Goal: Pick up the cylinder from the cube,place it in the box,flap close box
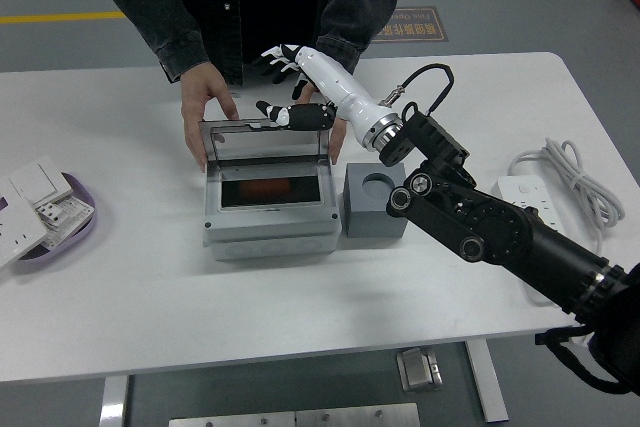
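On the white desk (130,277), near its middle, stands a grey rectangular metal box (268,209) with its hinged clear-windowed lid (265,137) raised upright at the back. Inside the box lies the reddish-orange cylinder (268,190), on its side across the floor of the compartment. Just beside the box on its right, touching or nearly so, sits the grey cube (375,200), with an empty round socket in its top face.

The robot's right hand (292,87), white with black joints, hangs above the top edge of the raised lid. Its fingers (272,111) are spread apart and hold nothing; the lower ones reach close to the lid's rim, though contact cannot be told. The black right arm (490,232) runs back toward the lower right corner.

A person in a dark jacket stands at the far side. The person's hand on the left (204,107) grips the lid's left edge, and the other hand (338,132) rests at its right edge, partly hidden behind the robot's wrist.

A white power strip (535,227) with coiled cable lies far right; a purple tray (85,219) of white switch plates sits at the left edge.
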`<state>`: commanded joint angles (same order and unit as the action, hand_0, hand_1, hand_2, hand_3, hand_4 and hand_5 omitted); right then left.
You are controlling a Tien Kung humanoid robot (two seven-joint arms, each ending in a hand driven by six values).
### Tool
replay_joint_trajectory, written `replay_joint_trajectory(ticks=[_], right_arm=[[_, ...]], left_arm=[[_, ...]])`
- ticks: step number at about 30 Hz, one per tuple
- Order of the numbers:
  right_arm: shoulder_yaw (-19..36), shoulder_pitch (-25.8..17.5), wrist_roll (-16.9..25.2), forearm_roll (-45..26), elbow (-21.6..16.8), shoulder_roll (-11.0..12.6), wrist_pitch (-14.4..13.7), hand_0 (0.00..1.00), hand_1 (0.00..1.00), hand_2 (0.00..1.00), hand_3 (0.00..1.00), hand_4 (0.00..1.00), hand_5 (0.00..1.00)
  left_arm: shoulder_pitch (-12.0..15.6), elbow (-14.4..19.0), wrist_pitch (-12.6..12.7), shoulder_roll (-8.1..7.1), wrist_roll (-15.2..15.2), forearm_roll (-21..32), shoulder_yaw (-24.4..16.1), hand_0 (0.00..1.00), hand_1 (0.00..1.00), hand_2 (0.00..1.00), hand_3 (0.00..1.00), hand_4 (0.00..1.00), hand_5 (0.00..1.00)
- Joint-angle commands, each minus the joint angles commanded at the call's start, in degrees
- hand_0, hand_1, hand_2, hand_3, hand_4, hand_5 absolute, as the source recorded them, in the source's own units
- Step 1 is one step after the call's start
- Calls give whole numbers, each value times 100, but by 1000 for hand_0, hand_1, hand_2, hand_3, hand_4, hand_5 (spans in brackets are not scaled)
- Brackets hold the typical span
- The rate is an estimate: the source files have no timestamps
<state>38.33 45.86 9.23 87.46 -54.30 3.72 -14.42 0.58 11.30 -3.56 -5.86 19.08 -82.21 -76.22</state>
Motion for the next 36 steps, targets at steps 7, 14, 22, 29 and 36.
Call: replay_joint_trajectory(ticks=[7,14,22,29,36], right_arm=[[-47,0,-2,209,201,-31,68,404,552,629,671,683,147],[-184,-100,-138,422,-110,32,120,403,546,627,669,668,154],[-381,-300,-324,796,-694,213,199,403,540,625,670,667,157],[-474,-527,-628,1427,-1397,427,247,386,527,624,670,665,167],[-710,-876,-891,2089,-1808,523,335,376,522,620,672,668,181]], left_arm=[[-15,-5,-1,-2,-13,2,8,599,584,557,596,658,203],[-10,-10,3,6,-24,28,29,599,584,557,596,658,203],[-2,-17,4,24,-36,44,44,599,584,556,596,658,204],[-1,-25,10,30,-54,97,92,599,584,556,595,657,204],[3,-31,22,46,-73,177,150,599,584,556,595,657,203]])
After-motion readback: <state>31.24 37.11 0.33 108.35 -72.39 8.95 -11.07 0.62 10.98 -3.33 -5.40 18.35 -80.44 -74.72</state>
